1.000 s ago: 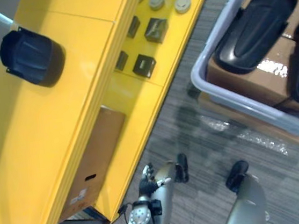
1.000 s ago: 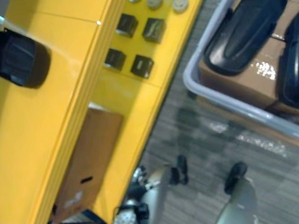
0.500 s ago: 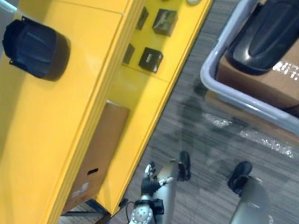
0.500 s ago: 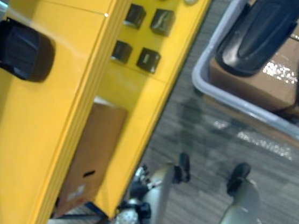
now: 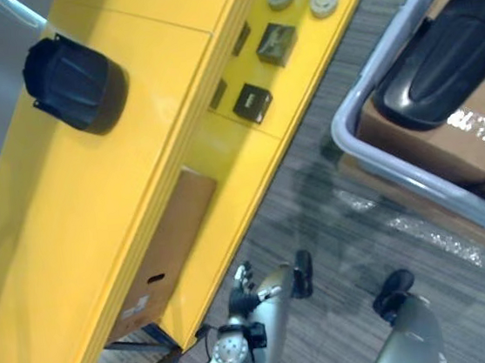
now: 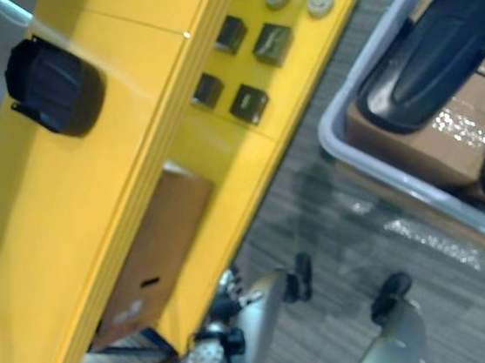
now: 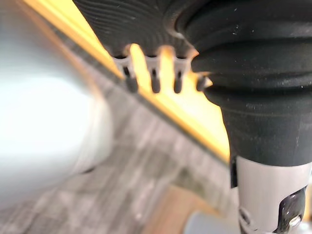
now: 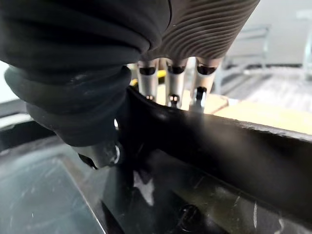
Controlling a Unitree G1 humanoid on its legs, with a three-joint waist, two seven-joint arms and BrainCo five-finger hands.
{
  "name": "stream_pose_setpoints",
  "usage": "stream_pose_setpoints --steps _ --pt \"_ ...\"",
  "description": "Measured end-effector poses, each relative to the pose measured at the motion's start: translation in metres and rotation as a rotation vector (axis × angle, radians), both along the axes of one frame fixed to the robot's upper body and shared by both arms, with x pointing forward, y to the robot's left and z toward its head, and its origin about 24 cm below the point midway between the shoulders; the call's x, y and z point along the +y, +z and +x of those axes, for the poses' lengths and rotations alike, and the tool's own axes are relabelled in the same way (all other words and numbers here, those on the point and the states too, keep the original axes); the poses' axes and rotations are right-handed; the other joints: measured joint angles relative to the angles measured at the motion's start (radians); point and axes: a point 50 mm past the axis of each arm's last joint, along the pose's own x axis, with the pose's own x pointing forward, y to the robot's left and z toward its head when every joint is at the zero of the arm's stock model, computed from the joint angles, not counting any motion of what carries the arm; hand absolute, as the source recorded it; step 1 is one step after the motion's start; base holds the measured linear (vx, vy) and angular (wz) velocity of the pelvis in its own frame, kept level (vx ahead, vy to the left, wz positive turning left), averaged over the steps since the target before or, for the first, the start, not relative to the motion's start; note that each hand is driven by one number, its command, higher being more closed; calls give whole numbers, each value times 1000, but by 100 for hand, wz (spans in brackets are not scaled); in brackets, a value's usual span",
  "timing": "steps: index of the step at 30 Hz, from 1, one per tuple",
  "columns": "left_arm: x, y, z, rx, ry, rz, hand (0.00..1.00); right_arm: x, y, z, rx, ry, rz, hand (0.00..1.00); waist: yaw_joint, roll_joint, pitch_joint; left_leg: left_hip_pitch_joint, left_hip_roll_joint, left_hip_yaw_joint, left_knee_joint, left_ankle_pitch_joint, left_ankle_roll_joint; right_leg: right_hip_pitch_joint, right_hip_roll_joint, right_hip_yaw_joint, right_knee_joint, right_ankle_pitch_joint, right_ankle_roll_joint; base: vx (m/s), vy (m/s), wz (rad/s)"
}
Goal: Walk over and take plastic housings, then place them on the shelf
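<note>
Right hand (image 8: 174, 73) closing over black housing (image 8: 234, 146) rim; left hand (image 7: 153, 73) hangs relaxed, yellow shelf (image 7: 195, 112) just beyond its fingertips.

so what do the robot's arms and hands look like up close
Left hand and right hand each have a dark ribbed cover over the back and wrist. The left hand has slim silver fingers with dark tips, and a smooth silver-grey arm beyond the cover.

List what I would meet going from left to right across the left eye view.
Round black housing on the yellow shelf → dark square blocks → grey bin rim → long black housing inside it.
</note>
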Motion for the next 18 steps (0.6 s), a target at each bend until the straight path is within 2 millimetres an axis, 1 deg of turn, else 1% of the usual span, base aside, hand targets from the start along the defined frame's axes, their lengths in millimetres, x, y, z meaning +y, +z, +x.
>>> stream_pose_setpoints --steps 1,4,7,8,9,10,12,13,15,16,18 --pt "1 1 1 -4 6 -4 0 0 0 1 -1 2 -3 100 0 0 0 5 0 0 -1 0 0 4 0 0 0 0 0 0 0 0" --pt "11 8 3 -21 67 -54 0 8 -3 10 -34 22 -47 100 -14 -3 3 39 -1 0 -15 1 -1 39 2 -5 -14 0 0 2 3 1" --pt "20 15 6 -48 105 -83 0 13 4 15 -87 29 -115 100 -24 -11 9 58 0 -8 -26 3 -5 66 9 -18 -28 0 0 4 7 6" --pt "27 18 8 -61 125 -83 0 18 6 20 -115 41 -139 100 -31 -26 20 71 1 -8 -34 6 -9 78 12 -19 -33 0 0 0 0 0" --pt "35 21 11 -79 158 -83 0 24 6 25 -148 54 -149 100 -38 -35 27 82 5 -9 -37 7 -11 90 16 -20 -38 0 0 0 0 0" --pt "38 23 13 -93 176 -88 0 27 7 28 -163 65 -154 100 -43 -40 31 90 5 -9 -41 8 -13 97 17 -20 -40 0 0 0 0 0" --pt "50 39 21 -167 237 -131 0 36 12 36 -225 104 -178 100 -57 -70 53 118 6 -8 -68 17 -23 117 21 -20 -52 1 -1 0 0 0" --pt "52 44 22 -191 246 -135 0 39 12 38 -240 113 -184 100 -62 -79 59 123 7 -11 -71 19 -24 124 24 -22 -57 1 -1 0 0 0" --pt "59 62 27 -276 249 -127 0 51 13 48 -291 153 -184 100 -75 -113 84 155 14 -10 -89 23 -31 152 34 -23 -73 2 -2 2 -14 -3" --pt "61 70 29 -322 237 -101 0 55 16 51 -315 171 -188 100 -79 -125 92 168 14 -8 -101 27 -34 161 36 -22 -81 3 -3 9 -28 -3" --pt "63 79 31 -364 242 -98 0 61 18 55 -335 194 -196 100 -87 -131 96 174 15 -9 -111 31 -37 171 44 -23 -98 11 -3 13 -8 -3"
